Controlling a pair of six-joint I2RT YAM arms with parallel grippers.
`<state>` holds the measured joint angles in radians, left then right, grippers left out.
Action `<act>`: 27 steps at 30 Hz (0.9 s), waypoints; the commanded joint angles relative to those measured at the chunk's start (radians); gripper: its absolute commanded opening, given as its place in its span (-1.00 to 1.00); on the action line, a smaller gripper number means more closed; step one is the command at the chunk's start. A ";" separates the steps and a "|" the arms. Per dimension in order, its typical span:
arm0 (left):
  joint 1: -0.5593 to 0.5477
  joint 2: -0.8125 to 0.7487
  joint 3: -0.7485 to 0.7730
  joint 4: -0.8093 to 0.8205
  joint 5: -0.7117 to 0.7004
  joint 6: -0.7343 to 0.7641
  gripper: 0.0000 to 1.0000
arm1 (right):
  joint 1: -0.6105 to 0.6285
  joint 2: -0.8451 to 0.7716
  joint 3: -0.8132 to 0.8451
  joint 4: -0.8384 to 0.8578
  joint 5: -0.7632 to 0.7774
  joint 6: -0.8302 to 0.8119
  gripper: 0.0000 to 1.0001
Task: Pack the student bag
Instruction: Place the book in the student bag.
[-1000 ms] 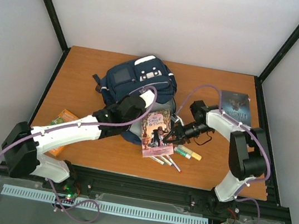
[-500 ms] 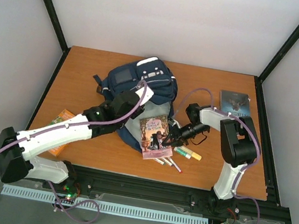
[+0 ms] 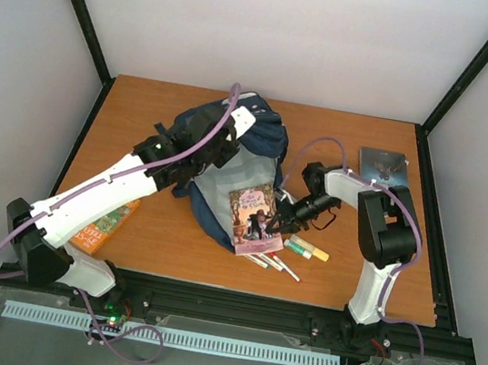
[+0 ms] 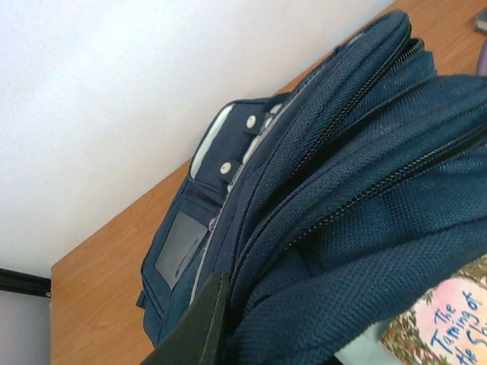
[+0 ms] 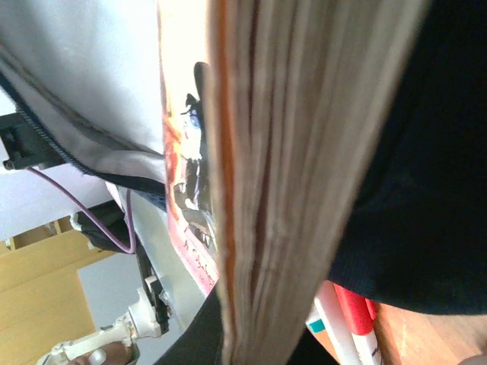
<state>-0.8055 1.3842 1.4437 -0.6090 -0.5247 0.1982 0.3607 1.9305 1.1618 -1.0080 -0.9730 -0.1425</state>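
The navy student bag (image 3: 254,143) stands at the table's middle back, its mouth pulled open and pale grey lining (image 3: 216,183) showing. My left gripper (image 3: 216,147) is shut on the fabric at the bag's upper edge and holds it up. In the left wrist view the bag (image 4: 358,182) fills about half the frame, with one dark finger (image 4: 194,327) against its fabric. My right gripper (image 3: 281,219) is shut on a pink-covered book (image 3: 254,220), tilted at the bag's mouth. The right wrist view shows the book's page edge (image 5: 304,182) between the jaws.
Markers (image 3: 307,249) and pens (image 3: 273,262) lie just right of and below the book. They also show in the right wrist view (image 5: 350,319). A dark book (image 3: 383,165) lies at the back right. An orange book (image 3: 105,224) lies at the left, beside my left arm.
My left gripper has moved up and back with the bag's edge, opening the mouth wider. My right gripper has lowered the pink book a little.
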 commanded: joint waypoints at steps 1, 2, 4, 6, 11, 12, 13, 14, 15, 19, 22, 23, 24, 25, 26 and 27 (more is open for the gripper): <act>0.037 -0.023 0.053 0.117 0.045 -0.024 -0.98 | 0.007 0.016 0.072 -0.026 0.021 -0.050 -0.95; 0.037 -0.023 0.024 0.152 0.053 -0.026 -0.99 | 0.007 0.013 0.080 -0.032 -0.006 -0.059 -0.95; 0.038 -0.029 -0.038 0.187 0.059 -0.042 -0.98 | 0.010 0.002 0.091 -0.040 -0.057 -0.071 -0.94; 0.037 -0.035 -0.094 0.224 0.073 -0.055 -0.99 | 0.013 0.003 0.111 -0.065 -0.117 -0.097 -0.94; 0.037 -0.070 -0.223 0.331 0.088 -0.052 -0.99 | 0.033 0.021 0.185 -0.051 -0.196 -0.093 -0.94; 0.037 -0.080 -0.244 0.363 0.082 -0.048 -0.99 | 0.034 0.026 0.190 -0.025 -0.206 -0.065 -0.94; 0.037 -0.092 -0.261 0.379 0.079 -0.046 -0.98 | 0.034 0.031 0.197 0.001 -0.212 -0.041 -0.94; 0.037 -0.103 -0.273 0.398 0.074 -0.039 -0.99 | 0.035 0.042 0.209 0.016 -0.222 -0.023 -0.94; 0.037 -0.113 -0.284 0.419 0.072 -0.034 -0.99 | 0.038 0.058 0.227 0.020 -0.233 -0.014 -0.94; 0.038 -0.149 -0.316 0.470 0.062 -0.019 -0.98 | 0.045 0.127 0.282 0.038 -0.263 0.016 -0.95; 0.038 -0.162 -0.332 0.490 0.066 -0.017 -0.98 | 0.047 0.163 0.310 0.078 -0.262 0.061 -0.95; 0.038 -0.165 -0.334 0.491 0.071 -0.017 -0.98 | 0.047 0.172 0.321 0.099 -0.254 0.074 -0.95; 0.038 -0.168 -0.336 0.490 0.073 -0.017 -0.98 | 0.047 0.179 0.333 0.116 -0.235 0.089 -0.94; 0.038 -0.171 -0.337 0.490 0.075 -0.015 -0.98 | 0.049 0.184 0.351 0.133 -0.208 0.099 -0.93; 0.038 -0.173 -0.337 0.491 0.075 -0.013 -0.98 | 0.050 0.188 0.365 0.152 -0.172 0.103 -0.89; 0.038 -0.176 -0.336 0.490 0.075 -0.013 -0.98 | 0.050 0.189 0.369 0.180 -0.141 0.107 -0.82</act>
<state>-0.7692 1.2682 1.0805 -0.2852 -0.4480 0.1837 0.3985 2.1120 1.4715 -0.9386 -1.1755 -0.0898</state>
